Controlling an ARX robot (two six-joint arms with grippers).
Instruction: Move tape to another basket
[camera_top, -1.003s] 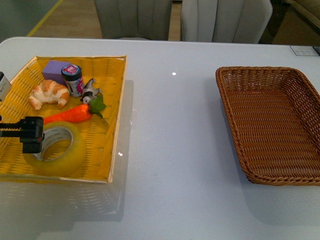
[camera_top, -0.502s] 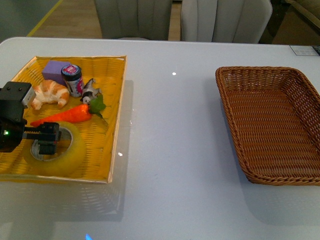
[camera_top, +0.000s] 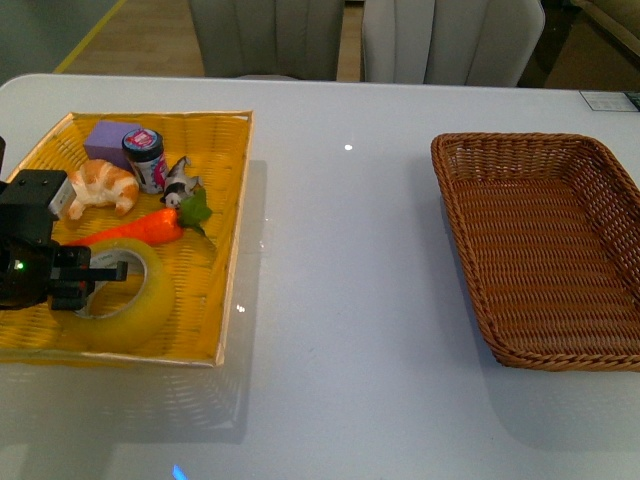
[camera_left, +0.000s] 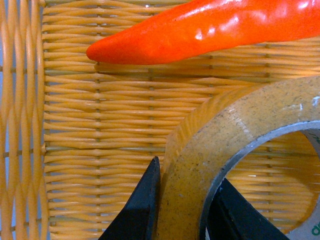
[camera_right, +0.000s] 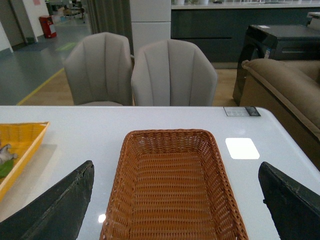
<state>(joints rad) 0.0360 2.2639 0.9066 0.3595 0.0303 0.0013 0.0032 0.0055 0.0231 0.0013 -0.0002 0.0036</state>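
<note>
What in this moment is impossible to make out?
- Front view: print on the jar, too small.
- Left wrist view: print on the tape core, cut off by the frame edge.
- Front view: whether tape clears the yellow tray; left gripper covers its side.

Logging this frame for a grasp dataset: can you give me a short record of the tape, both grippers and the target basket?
tape: in the yellow tray, next to the carrot
left gripper: shut on the tape, jaws straddling its wall, one inside the hole and one outside
right gripper: open, holding nothing, facing the basket
basket: empty, apart from the yellow tray, to its right
transfer: not yet done
</note>
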